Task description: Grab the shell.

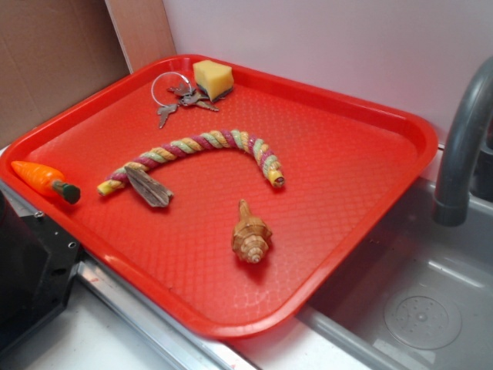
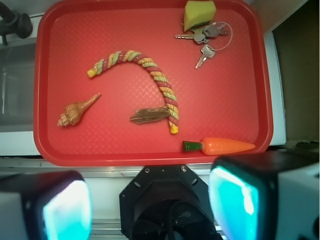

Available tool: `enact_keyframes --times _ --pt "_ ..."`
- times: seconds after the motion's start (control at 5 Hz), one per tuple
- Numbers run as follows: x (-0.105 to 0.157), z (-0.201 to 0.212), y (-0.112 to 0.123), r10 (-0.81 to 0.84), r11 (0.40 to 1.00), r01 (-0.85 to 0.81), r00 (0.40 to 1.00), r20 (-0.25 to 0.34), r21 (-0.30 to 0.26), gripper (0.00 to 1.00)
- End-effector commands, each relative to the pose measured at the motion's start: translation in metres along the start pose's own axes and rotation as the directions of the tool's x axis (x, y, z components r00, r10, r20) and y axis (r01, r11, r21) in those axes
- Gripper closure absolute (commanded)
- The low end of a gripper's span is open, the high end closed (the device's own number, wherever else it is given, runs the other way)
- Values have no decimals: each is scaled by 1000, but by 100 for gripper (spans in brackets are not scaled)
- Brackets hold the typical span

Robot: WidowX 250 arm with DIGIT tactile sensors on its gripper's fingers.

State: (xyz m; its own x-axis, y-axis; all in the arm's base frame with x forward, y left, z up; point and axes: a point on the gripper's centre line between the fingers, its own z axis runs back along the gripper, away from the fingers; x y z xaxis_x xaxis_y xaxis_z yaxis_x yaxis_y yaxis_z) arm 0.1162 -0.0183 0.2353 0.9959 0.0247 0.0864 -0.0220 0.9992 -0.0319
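A red tray (image 2: 50, 145) lies ahead of the parted jaws, bearing a shell (image 2: 76, 112), a curved rope (image 2: 150, 75), a piece of wood (image 2: 149, 115), a toy carrot (image 2: 220, 146), keys (image 2: 205, 37) and a yellow sponge (image 2: 199, 13).

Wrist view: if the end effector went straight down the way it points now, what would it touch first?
Probably the near rim of the tray or the ledge just outside it, not the shell, which lies up and left. The end effector looks open; depth is unclear.

The two blurred, cyan-glowing fingers (image 2: 67, 210) are running off the wrist view's bottom edge, while the curved grey metal faucet (image 1: 462, 146) is being cropped by the exterior view's right edge.
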Motion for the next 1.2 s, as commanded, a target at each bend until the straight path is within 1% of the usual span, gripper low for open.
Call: enact_keyframes --times 0.0,0.2,0.4,1.0 --pt "0 0 0 0 1000 0 1000 0 0 0" --pt "30 -54 -49 246 969 -246 968 58 -8 0" --pt "46 -88 -93 395 912 -392 919 -1 -125 0" --pt "46 -88 -93 395 912 -392 919 -1 -125 0"
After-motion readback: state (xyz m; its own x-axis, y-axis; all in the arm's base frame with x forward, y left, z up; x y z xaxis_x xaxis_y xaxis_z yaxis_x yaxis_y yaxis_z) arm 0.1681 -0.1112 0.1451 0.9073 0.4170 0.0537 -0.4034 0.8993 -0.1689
